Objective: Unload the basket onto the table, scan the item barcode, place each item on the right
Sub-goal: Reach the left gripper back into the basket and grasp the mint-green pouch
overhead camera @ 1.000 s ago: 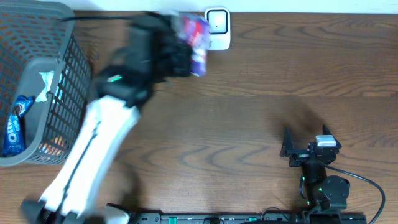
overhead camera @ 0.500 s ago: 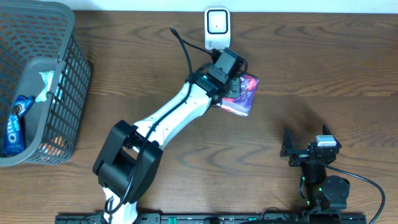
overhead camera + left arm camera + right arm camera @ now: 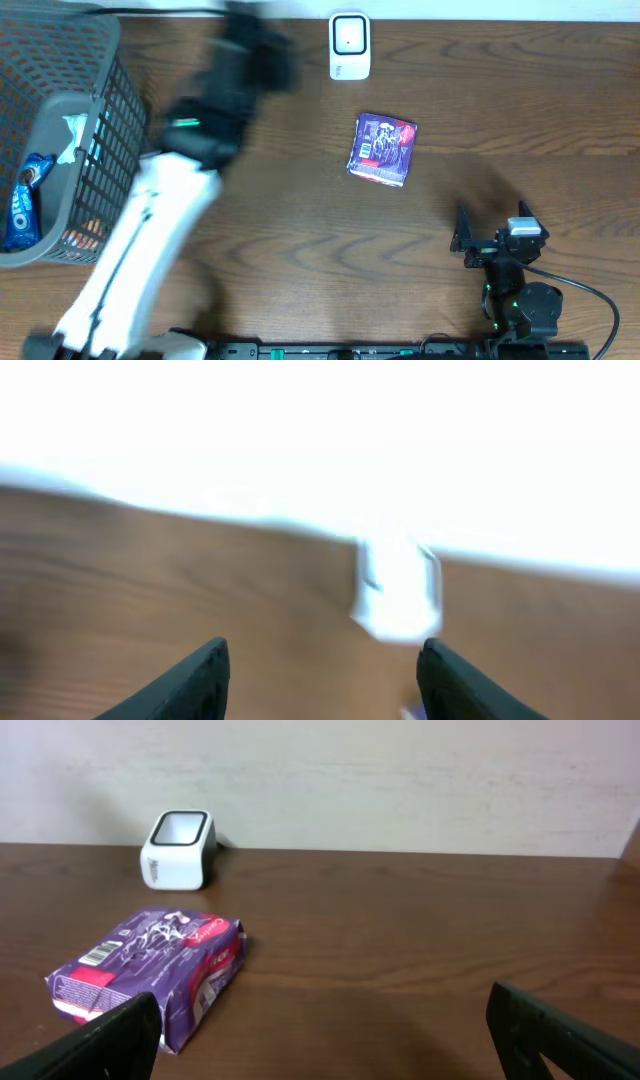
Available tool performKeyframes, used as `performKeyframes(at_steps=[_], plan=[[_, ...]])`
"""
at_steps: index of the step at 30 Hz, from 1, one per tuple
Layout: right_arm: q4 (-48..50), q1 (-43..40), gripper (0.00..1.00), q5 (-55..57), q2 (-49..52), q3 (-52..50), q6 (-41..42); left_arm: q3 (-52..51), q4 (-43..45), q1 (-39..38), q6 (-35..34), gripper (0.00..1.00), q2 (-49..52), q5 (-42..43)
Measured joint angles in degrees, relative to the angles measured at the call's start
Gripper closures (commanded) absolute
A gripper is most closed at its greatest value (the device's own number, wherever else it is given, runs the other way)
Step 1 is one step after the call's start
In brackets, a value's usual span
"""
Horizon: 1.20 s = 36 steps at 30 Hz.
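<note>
purple packet (image 3: 382, 149) flat on the table (image 3: 520, 100), near the white scanner (image 3: 349, 45).
left hand (image 3: 322, 658) blurred beside the basket (image 3: 112, 130), jaws apart, empty; right hand (image 3: 322, 1005) wide open, empty, well apart.

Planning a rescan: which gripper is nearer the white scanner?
Left. The left gripper hovers beside the scanner, on its basket side; the right gripper sits far off near the table's front edge.
</note>
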Motion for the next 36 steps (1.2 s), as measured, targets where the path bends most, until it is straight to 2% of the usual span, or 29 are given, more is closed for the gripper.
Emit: performKeyframes(at_steps=[4, 9, 15, 19, 23, 36], plan=[[0.0, 0.0, 0.01, 0.0, 0.0, 0.0, 0.0, 0.4, -0.1, 15.2, 2.1, 0.39, -4.7, -3.3], [0.0, 0.0, 0.01, 0.0, 0.0, 0.0, 0.0, 0.4, -0.4, 31.2, 3.2, 0.39, -5.3, -4.9], [0.0, 0.0, 0.01, 0.0, 0.0, 0.0, 0.0, 0.4, -2.0, 44.0, 3.3, 0.39, -4.3, -5.4], [0.0, 0.0, 0.01, 0.0, 0.0, 0.0, 0.0, 0.4, -2.1, 48.0, 4.9, 0.39, -1.0, -5.2], [0.0, 0.0, 0.01, 0.0, 0.0, 0.0, 0.0, 0.4, -1.9, 50.3, 10.8, 0.39, 4.3, -2.9], [0.0, 0.0, 0.01, 0.0, 0.0, 0.0, 0.0, 0.4, -1.7, 49.0, 26.6, 0.39, 21.3, 2.9]])
